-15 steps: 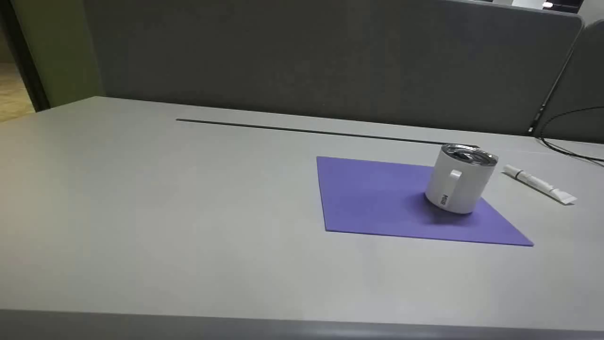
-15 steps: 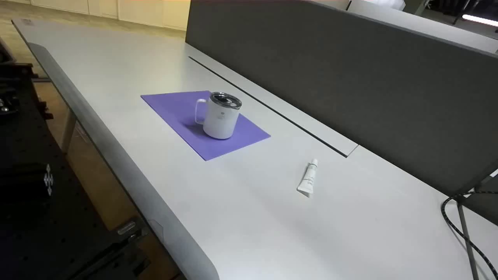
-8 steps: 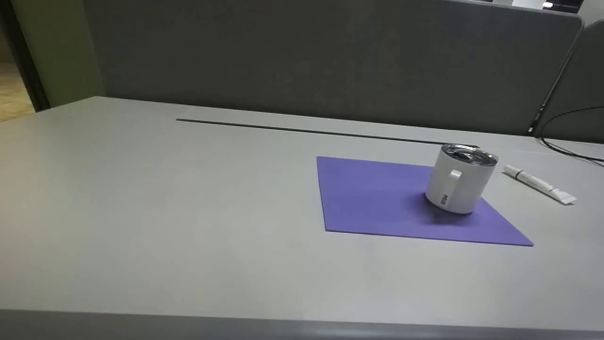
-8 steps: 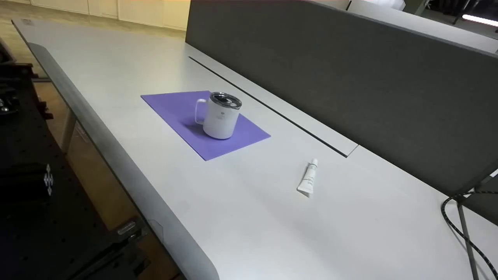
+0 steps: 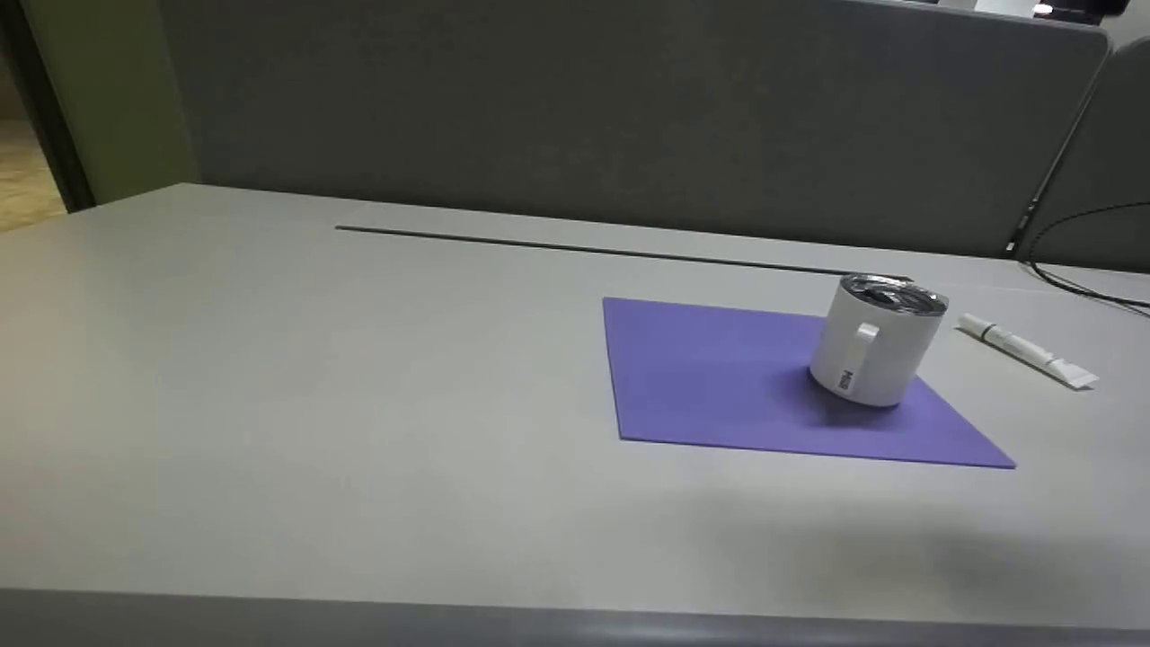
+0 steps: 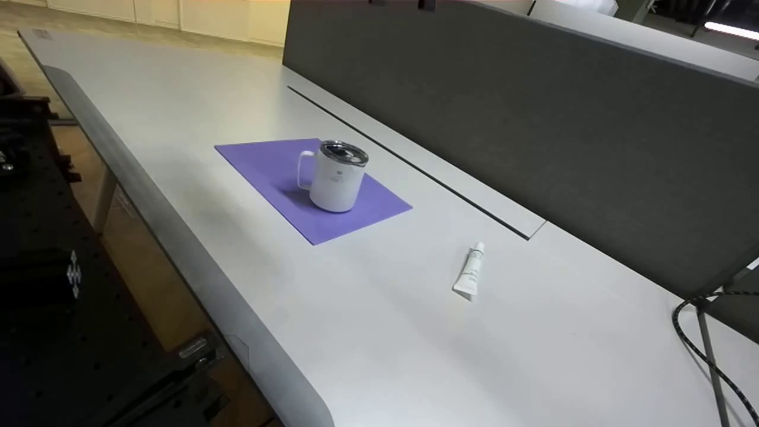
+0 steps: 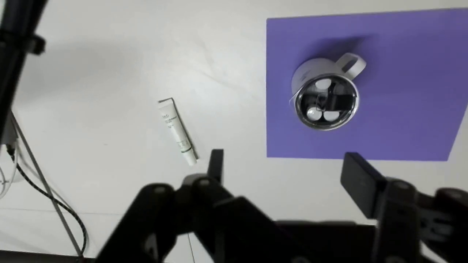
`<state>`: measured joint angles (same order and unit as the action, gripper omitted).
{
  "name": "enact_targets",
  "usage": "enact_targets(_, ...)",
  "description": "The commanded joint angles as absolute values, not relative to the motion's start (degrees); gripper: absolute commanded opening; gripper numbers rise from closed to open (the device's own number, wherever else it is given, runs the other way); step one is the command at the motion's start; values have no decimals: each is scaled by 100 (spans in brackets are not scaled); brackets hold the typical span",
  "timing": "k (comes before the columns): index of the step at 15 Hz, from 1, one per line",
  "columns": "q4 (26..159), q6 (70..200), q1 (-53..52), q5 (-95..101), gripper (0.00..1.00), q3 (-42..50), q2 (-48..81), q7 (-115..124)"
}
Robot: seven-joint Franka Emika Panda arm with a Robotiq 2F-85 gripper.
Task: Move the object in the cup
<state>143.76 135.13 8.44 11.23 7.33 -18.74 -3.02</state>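
The white cup (image 5: 867, 359) with a handle and a dark-rimmed clear lid stands upright on a purple mat in both exterior views (image 6: 335, 184). In the wrist view the cup (image 7: 314, 69) shows from above; its lid reflects white spots, and I cannot tell what is inside. A small white tube (image 6: 470, 271) lies flat on the table beside the mat, also in the wrist view (image 7: 177, 129). My gripper (image 7: 285, 151) is open and empty, high above the table. Its fingertips just show at the top edge of an exterior view (image 6: 402, 3).
The purple mat (image 5: 692, 368) lies flat under the cup. A grey partition (image 6: 533, 107) runs along the table's (image 5: 359, 404) back edge. A black cable (image 6: 711, 356) lies at the table's far end, near the partition.
Gripper fingertips have come into view at the top edge of an exterior view, and a shadow has appeared on the table in front of the mat. Cup, mat and tube have not moved.
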Motion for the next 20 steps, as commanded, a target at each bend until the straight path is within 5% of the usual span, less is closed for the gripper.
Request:
enact_targets(1,14244,14392,794,1025,51,667,-926,-97)
enact_targets(9,14079,15147,364,1056,1,254,377,401)
enact_targets(20,14065,15165,249,1113,0,308,688,499)
